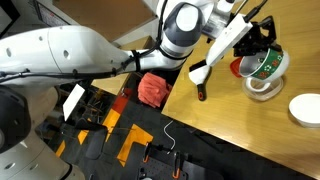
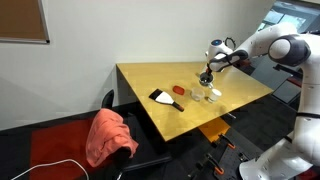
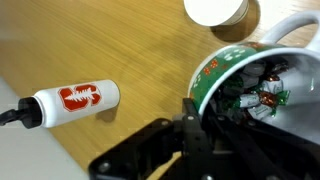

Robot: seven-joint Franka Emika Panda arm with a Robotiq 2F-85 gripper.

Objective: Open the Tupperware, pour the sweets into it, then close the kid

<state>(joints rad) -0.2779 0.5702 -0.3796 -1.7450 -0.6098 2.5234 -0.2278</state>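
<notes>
My gripper is shut on the rim of a green-and-white mug, with one finger inside and one outside. The mug is tilted and holds wrapped sweets. It hangs just above a small clear Tupperware tub that stands open on the wooden table. A round white cup stands on the table beside the tub. In the wrist view my gripper clamps the mug's rim, and a round white shape, probably the cup, shows at the top edge. In an exterior view my gripper is over the table's middle.
A white bottle with a red label stands on the table close to the mug. A black-and-white item and a small red item lie on the table. A red cloth sits on a chair by the table edge.
</notes>
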